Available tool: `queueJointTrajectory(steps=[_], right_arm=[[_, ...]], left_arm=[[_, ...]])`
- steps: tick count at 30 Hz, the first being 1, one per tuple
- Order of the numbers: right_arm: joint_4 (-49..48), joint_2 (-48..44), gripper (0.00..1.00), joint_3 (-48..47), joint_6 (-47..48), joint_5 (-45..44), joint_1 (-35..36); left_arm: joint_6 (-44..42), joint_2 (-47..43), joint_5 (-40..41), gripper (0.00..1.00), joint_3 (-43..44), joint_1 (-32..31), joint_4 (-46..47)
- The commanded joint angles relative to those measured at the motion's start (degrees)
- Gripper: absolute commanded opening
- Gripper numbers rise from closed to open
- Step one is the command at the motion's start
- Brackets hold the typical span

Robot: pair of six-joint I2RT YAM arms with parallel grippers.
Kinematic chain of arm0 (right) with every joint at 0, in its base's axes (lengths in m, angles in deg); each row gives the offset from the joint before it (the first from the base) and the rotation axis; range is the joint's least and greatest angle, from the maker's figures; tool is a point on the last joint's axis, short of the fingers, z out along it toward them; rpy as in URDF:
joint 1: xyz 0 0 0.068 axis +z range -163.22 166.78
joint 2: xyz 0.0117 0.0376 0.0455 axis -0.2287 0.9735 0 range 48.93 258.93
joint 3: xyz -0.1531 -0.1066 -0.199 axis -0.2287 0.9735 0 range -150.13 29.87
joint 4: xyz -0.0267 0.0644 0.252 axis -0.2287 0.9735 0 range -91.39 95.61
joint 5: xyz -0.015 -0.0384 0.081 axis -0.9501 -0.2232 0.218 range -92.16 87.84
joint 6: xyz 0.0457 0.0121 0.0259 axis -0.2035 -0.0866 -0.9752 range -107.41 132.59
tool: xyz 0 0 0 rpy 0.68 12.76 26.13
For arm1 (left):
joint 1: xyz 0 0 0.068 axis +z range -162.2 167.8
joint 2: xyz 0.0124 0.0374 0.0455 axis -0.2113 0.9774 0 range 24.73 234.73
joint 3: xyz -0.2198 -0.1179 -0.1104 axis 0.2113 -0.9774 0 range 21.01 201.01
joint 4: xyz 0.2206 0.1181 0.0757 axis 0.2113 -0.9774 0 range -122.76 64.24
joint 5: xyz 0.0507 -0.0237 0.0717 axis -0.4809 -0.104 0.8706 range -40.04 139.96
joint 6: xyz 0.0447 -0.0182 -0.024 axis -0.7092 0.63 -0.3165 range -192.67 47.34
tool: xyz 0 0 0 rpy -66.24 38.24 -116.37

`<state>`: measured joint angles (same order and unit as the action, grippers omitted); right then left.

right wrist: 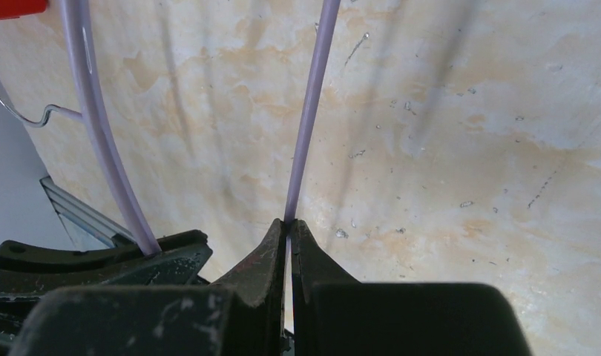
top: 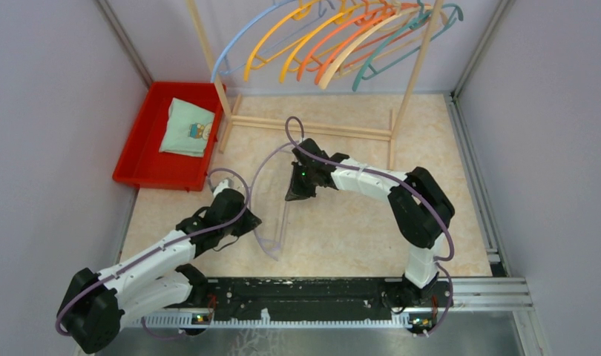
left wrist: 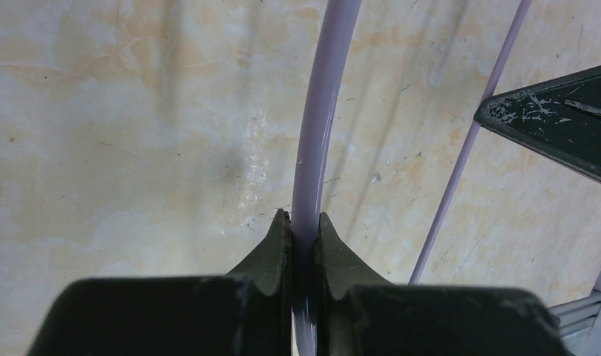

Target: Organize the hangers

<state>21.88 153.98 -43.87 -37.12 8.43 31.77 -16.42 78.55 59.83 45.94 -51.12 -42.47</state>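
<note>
Lav. hanger (left wrist: 317, 133) — red tray (top: 138, 159)

Bright, even light fills all three views. Soft streaked shadows cross the table (left wrist: 134, 111) in both wrist views. A thin glare line runs along the lavender hanger (left wrist: 321, 133). Bottom-edge foregrounds look dark and slightly soft.

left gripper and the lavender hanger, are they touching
Touching. The left wrist view shows the left gripper shut on the thick curved bar of the lavender hanger, both fingers pressed against it with no gap.
</note>
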Motion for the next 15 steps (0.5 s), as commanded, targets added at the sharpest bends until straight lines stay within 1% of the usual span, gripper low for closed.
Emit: queueJointTrajectory(steps=[1,5,8,12,15], right_arm=[[-5.3,-2.5,0.0,1.3,0.0,3.6,1.0],[-6.6,-0.5,0.0,1.4,0.6,5.4,1.9],[-7.6,1.3,0.0,0.9,0.9,6.8,2.4],[-8.7,2.6,0.0,0.3,1.1,8.0,2.6],[-8.6,3.9,0.0,-1.4,2.6,9.6,2.5]], left_arm=[[-2.8,-1.0,-1.3,0.0,5.5,-0.7,4.5],[-7.1,0.0,-1.3,0.0,10.6,-0.7,4.8],[-9.2,0.6,-3.9,0.0,12.9,-0.7,8.6],[-9.5,2.3,-8.4,0.0,14.3,-0.7,13.3],[-9.8,3.2,-10.7,0.0,13.6,-0.7,16.6]])
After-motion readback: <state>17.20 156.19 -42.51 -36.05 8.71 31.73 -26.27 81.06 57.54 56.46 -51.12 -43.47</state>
